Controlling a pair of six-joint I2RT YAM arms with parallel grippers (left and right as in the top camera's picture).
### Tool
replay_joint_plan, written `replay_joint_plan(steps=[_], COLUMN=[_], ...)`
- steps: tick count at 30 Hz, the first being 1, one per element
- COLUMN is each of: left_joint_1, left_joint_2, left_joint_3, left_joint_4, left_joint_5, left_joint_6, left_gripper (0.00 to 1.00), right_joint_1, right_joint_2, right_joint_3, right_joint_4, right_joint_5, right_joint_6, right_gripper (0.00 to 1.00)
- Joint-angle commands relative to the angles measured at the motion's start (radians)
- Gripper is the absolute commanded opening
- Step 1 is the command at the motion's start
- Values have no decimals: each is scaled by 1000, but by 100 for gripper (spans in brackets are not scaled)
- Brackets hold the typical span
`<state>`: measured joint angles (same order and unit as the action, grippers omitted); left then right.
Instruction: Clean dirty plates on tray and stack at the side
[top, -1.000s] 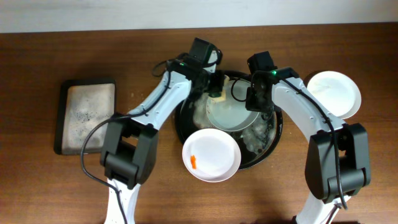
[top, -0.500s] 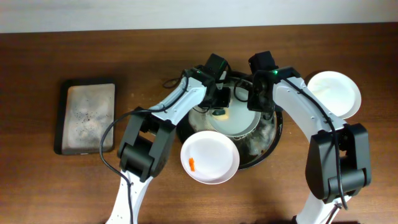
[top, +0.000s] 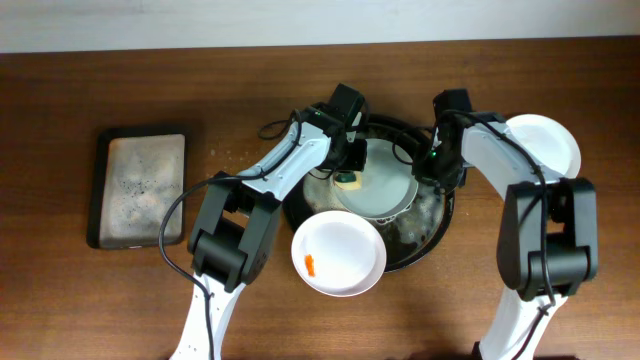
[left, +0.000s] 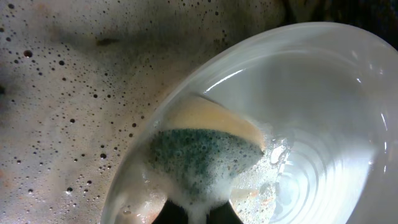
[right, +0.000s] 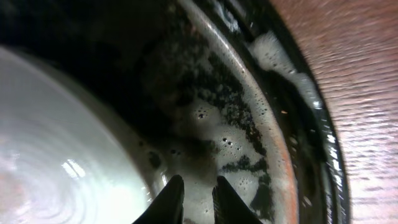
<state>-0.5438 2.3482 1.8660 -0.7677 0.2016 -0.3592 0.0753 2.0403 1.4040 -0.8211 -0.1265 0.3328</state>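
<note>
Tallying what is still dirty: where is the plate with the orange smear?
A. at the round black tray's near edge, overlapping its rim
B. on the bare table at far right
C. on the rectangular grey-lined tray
A: the smeared plate lies across the near rim of the black tray, while the far-right plate shows plain white.

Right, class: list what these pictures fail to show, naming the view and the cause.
- Left wrist: the left gripper is cut off by the bottom edge, behind the sponge.
- Overhead: the right arm covers part of the side plate.
- Right wrist: the table is blurred.
</note>
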Motion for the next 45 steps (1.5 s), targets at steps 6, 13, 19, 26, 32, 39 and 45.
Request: replay_joint_plan(steps=[6,13,19,26,32,39,45], left_joint_1=[2,2,2,-8,-31,-33,0], left_joint_2=[41,41,41,41,89,118,118], left_joint_3=[-2,-2,2,97,99,118,220], left_joint_4=[-11,-11,-11,-95,-126,-249,-363], left_joint_5=[-68,-68,-67,4,-14,-322,-481], left_joint_6=[40,40,40,40,61,61,61], left_gripper=[0,0,0,0,0,0,0], right_joint_1=[9,11,11,11,9,9,9], right_joint_2=[-136,-73,-18,-18,-18,-18,-18], right_joint_3=[10,-25,-100,-117,-117,-117,-117], right_joint_4=[-34,-20,76,96,97,95,92], right_joint_5=[-80,-103,-140,-125,-124,-124,-124], right_joint_6=[-60,-68,-66,-35,-10,10,17], right_gripper=[27,26,22,7,4,4,4])
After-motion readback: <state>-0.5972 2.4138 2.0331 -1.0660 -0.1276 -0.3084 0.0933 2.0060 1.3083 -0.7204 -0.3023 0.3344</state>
